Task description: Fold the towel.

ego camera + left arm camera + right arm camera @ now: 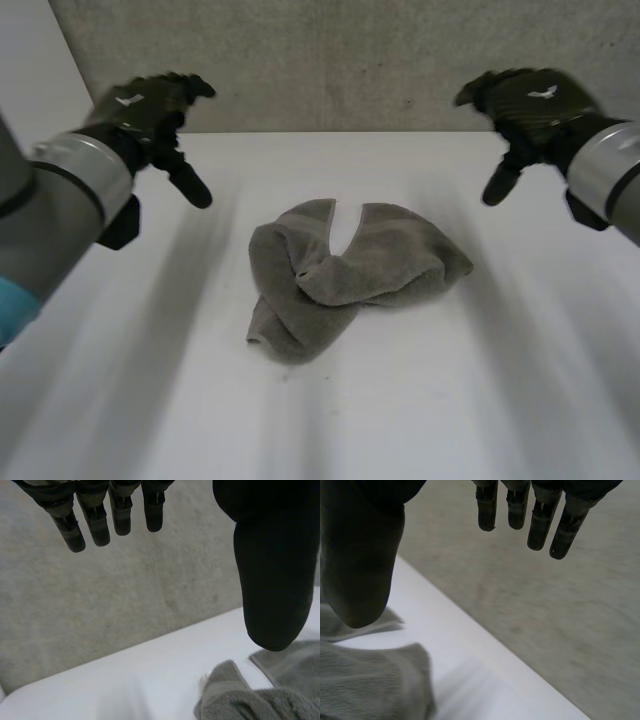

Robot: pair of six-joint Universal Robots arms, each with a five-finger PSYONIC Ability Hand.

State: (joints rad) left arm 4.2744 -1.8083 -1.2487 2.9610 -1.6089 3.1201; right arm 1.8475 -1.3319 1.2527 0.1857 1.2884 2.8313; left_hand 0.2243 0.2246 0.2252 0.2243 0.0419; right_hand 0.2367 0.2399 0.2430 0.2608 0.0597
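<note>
Grey towel point(350, 275) lying crumpled in a heap at the middle of the white table point(450, 400). Left hand point(150, 105) and right hand point(530, 100) hover above the table's far side, well apart from the towel, one to each flank. Each hand's fingers point(95, 525) extend straight, thumb set apart, holding nothing.

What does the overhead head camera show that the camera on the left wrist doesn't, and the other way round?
The head view adds the right hand, raised apart from the left hand, and the whole crumpled towel lying between them, touched by neither. The left wrist view adds the left hand's palm side: straight fingers holding nothing. Both share the left hand, part of the towel, the white table and the grey wall.
</note>
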